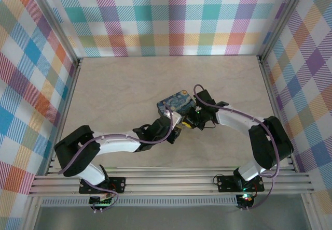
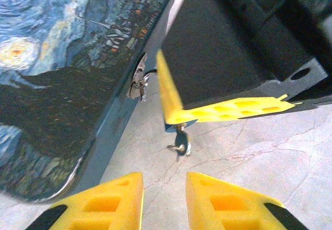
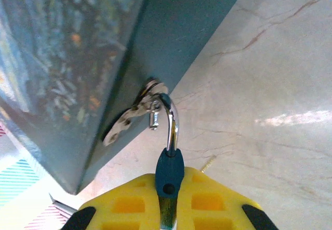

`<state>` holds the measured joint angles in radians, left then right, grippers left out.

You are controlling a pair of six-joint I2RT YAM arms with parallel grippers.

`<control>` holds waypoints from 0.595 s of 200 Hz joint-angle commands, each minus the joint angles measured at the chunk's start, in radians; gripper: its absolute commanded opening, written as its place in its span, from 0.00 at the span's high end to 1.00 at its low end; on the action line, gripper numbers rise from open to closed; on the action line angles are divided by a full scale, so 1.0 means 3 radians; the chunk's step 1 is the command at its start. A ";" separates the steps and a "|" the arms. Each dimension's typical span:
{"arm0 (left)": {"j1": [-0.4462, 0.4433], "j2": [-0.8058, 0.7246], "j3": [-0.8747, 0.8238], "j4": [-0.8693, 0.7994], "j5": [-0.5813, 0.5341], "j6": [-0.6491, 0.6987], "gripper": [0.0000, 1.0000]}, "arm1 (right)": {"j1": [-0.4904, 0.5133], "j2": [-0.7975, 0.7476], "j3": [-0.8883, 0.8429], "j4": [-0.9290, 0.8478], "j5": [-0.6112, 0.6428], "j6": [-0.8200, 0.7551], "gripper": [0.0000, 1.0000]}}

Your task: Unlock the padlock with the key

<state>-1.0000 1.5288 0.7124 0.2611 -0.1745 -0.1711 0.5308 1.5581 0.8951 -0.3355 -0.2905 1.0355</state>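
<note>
Here, at the middle of the bench (image 1: 129,85), the work is past the key-turning step, as I judge it. Furthest left, the left gripper (image 2: 164,199) hovers low over the bare surface with its fingers apart and nothing between them, just near of the key. Just behind it stands the dark-blue painted box (image 2: 62,85), with a small metal hasp (image 3: 136,113) on its side wall.

The key (image 2: 181,143) hangs just above the bench under the right gripper's yellow finger, seemingly seated in the bottom of the lock, though the keyhole itself is hidden.

The padlock (image 3: 169,168) hangs from the box: its shackle (image 3: 174,121) is hooked through the hasp, and its blue body is clamped between the fingers of the right gripper (image 3: 169,188), which reaches in from the right. The shackle's short leg is already free.

Next, probably, the left gripper must move away, while the right one holds the body steady. The key is tiny and dangling.
</note>
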 commanded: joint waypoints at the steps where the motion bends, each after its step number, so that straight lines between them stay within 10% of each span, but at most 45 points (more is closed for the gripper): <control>1: 0.0015 -0.0187 -0.0151 -0.0117 -0.0043 -0.0232 0.72 | -0.0055 -0.0091 -0.0094 0.0126 0.0009 -0.0302 1.00; 119: 0.0035 -0.0458 -0.0188 -0.0508 -0.0250 -0.0365 0.67 | -0.0210 0.0001 -0.0296 0.1053 0.0008 -0.0169 1.00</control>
<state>-0.9981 1.4143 0.6510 0.1509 -0.2192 -0.2584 0.4759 1.5581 0.8227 -0.1432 -0.2951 0.9600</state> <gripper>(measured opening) 0.311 0.109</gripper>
